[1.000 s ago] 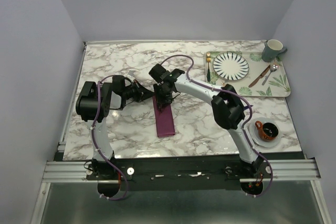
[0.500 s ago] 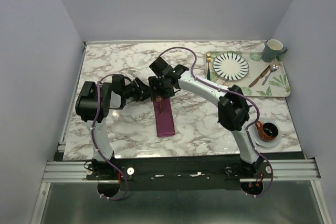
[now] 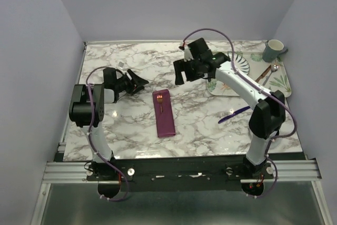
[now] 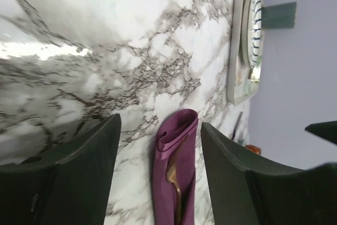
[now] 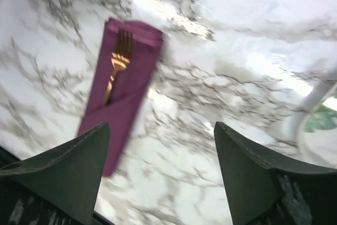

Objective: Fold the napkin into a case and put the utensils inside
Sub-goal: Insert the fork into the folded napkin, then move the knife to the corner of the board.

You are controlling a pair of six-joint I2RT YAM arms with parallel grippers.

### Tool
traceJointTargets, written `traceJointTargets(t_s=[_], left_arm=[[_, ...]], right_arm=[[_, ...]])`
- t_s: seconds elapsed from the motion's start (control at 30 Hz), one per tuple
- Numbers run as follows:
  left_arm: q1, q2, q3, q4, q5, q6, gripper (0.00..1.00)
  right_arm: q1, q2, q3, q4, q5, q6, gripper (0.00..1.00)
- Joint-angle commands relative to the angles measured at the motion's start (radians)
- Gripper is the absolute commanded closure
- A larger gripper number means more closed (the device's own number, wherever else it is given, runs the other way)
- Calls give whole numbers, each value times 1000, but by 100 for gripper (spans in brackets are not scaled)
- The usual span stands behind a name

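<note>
- Left jaws: spread apart and empty. In the left wrist view the two dark fingers (image 4: 79, 172) frame the far, open end of the case (image 4: 176, 183) without touching it.
- Right jaws: also spread and holding nothing. They hang above the marble, and the right wrist view looks down between their fingers (image 5: 253, 167) at the case (image 5: 126, 93) off to one side.
- The case (image 3: 164, 113): a narrow plum-purple pouch lying flat near the middle of the worktop (image 3: 116, 125), long axis running near to far, between the two arms.
- Fork (image 3: 159, 101): copper-coloured, tucked into the case with its tines and upper handle showing at the far end.
- Knife (image 3: 234, 114): dark blue, lying slantwise on the bare marble, well apart from the case on its right, near the right arm's upright link.
- Tray (image 3: 281, 80): leaf-patterned, at the far right of the worktop, carrying a striped plate (image 3: 239, 61), partly hidden by the right arm, and a silver spoon (image 3: 274, 68).
- Mug (image 3: 273, 50): grey, at the tray's far right corner.
</note>
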Motion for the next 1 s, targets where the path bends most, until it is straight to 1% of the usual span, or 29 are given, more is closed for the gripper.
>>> traceJointTargets(t_s=[0.0,0.07,0.1,0.13,0.17,0.2,0.23,0.27,0.3,0.4,0.43,0.47,0.5,0.57,0.6,0.63,0.67,0.7,0.83,0.97], left_arm=[[69,-133,93,-277,-11,342,30],[76,-182,116,-368,-5,444,30],[78,-196,133,-440,-2,497,30],[78,-210,139,-471,5,562,30],[78,-233,148,-495,9,591,30],[77,-241,166,-540,17,613,30],[76,-249,179,-561,43,631,30],[76,-258,194,-581,61,678,31],[73,-264,237,-650,66,705,31],[34,-304,304,-776,46,863,32],[15,-315,314,-798,43,892,32],[11,-328,323,-818,41,912,32],[6,-331,338,-847,46,933,32],[6,-333,352,-870,55,937,32],[4,-332,364,-884,60,934,32],[6,-330,369,-888,61,931,32],[-24,-327,374,-890,63,924,32],[-26,-324,381,-888,60,918,32],[-26,-313,398,-887,55,886,32],[-26,-321,404,-882,49,885,31]], right_arm=[[-180,-159,-127,-147,-268,-553,11],[-232,-205,-173,-242,-267,-726,11],[-278,-257,-211,-257,-255,-890,11],[-303,-285,-287,-262,-217,-967,11],[-325,-309,-332,-259,-198,-1040,12],[-360,-334,-369,-258,-177,-1188,14],[-374,-365,-441,-253,-119,-1254,16],[-386,-373,-467,-241,-97,-1301,17],[-409,-376,-483,-248,-81,-1356,19],[-447,-371,-504,-300,-97,-1409,23],[-455,-376,-521,-302,-104,-1427,23],[-458,-395,-572,-293,-109,-1456,23],[-458,-406,-601,-285,-110,-1528,24],[-460,-428,-655,-246,-117,-1605,25],[-458,-426,-691,-235,-114,-1674,28],[-458,-422,-705,-222,-114,-1697,30],[-458,-411,-712,-213,-112,-1717,32],[-458,-385,-713,-210,-112,-1742,34],[-458,-318,-719,-181,-114,-1756,38],[-458,-290,-757,-118,-88,-1802,38]])
